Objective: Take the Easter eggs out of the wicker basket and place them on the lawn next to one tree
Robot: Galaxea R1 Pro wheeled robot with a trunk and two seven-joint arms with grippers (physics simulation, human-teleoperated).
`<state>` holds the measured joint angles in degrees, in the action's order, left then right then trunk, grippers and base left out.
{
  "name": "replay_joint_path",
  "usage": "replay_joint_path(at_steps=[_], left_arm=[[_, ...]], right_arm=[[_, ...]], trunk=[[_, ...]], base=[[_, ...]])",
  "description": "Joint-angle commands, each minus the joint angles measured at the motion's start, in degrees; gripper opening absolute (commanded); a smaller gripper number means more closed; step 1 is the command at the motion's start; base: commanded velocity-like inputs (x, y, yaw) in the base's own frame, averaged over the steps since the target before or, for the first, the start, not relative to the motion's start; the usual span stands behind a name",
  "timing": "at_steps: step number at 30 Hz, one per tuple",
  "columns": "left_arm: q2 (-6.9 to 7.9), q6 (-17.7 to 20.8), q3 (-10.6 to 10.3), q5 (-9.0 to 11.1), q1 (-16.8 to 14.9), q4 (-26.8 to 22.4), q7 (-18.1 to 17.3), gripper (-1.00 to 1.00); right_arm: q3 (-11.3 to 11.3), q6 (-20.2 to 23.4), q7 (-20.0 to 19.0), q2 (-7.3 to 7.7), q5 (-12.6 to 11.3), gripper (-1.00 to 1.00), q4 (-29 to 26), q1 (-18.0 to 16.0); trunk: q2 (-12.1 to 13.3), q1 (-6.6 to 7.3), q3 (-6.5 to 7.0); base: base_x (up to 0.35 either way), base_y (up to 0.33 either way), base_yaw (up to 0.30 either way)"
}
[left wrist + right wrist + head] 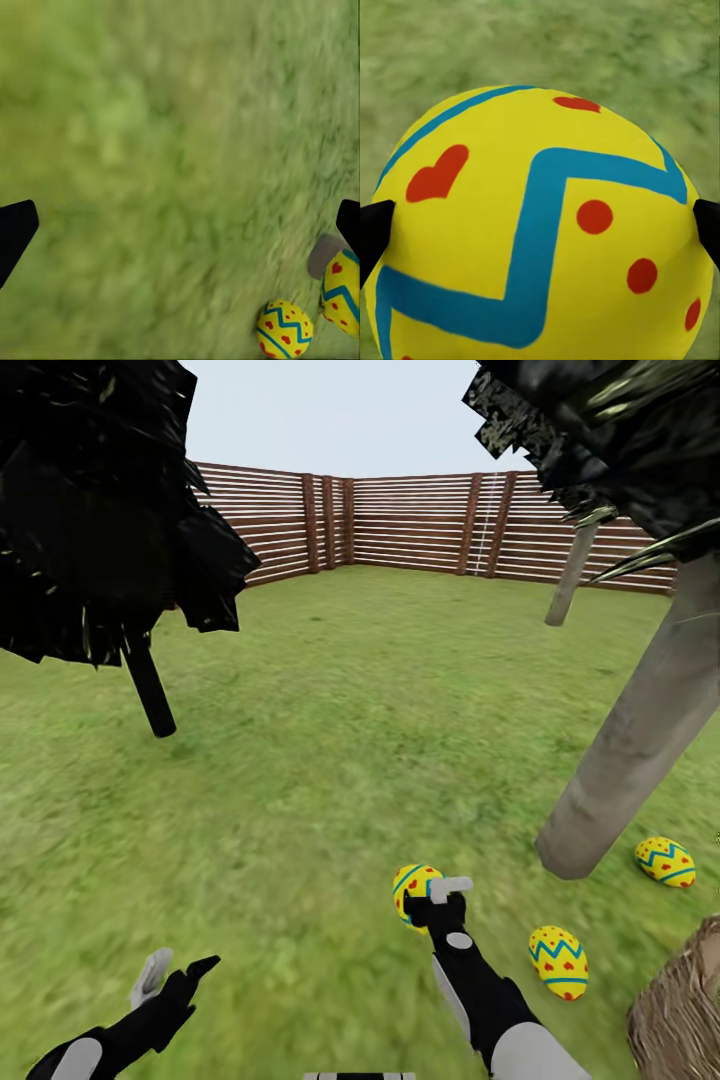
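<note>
Your right pincer (437, 897) is closed on 1 Easter egg (412, 890), its dark fingertips (375, 229) pressed against both sides of the yellow shell with its blue zigzag and red hearts; the held egg sits above the lawn (330, 740), out in front of you. Your left pincer (172, 973) hangs low at your left with its fingers spread wide and nothing between them.

Just right of the held egg, a 2nd egg (559, 961) lies on the grass, and a 3rd egg (666, 861) lies beyond it, just beside the base of the pale grey-beige tree (640, 750). The wicker basket (685, 1010) sits at your near right, close to the 2nd egg; you cannot see inside it. A thin black-trunked tree (148, 695) stands well apart on your left, and the slatted wooden fence (400, 525) closes the far side.
</note>
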<state>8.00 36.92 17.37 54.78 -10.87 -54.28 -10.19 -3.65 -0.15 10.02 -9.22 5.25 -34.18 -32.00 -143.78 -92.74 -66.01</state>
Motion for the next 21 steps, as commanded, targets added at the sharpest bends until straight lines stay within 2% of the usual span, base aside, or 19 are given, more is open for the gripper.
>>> replay_joint_path(at_steps=[1, 7, 10, 15, 21], left_arm=[[-0.05, 0.3, 0.1, 0.1, 0.0, 0.0, -0.2, 1.0], [-0.08, 0.3, -2.2, 0.1, 0.0, 0.0, -0.1, 1.0], [-0.08, 0.3, -2.5, 0.0, 0.0, 0.0, -0.1, 1.0], [-0.06, 0.3, -2.6, -0.1, 0.0, 0.0, -0.1, 1.0], [0.0, 0.3, -2.6, 0.0, 0.0, 0.0, -0.2, 1.0]], right_arm=[[0.0, -0.9, 0.4, 0.08, -0.4, -1.0, 2.6, -1.5], [0.1, -2.1, 0.5, 0.25, -2.1, -1.0, 5.2, -3.0], [0.2, -2.2, 0.7, 0.23, -2.2, -1.0, 5.3, -3.0], [0.1, -2.1, 3.3, 0.17, -2.4, -1.0, 5.3, -3.1], [0.2, -1.5, 3.7, 0.26, -2.4, -1.0, 5.3, -3.1]], trunk=[[0.0, -0.02, -0.05], [0.0, -0.02, -0.05], [0.0, -0.02, -0.05], [0.0, -0.02, -0.05], [0.0, -0.02, -0.05]], base=[[0.287, 0.148, -0.265], [0.318, 0.042, -0.265], [0.329, -0.055, -0.265], [0.33, -0.057, -0.265], [0.27, 0.198, -0.112]])
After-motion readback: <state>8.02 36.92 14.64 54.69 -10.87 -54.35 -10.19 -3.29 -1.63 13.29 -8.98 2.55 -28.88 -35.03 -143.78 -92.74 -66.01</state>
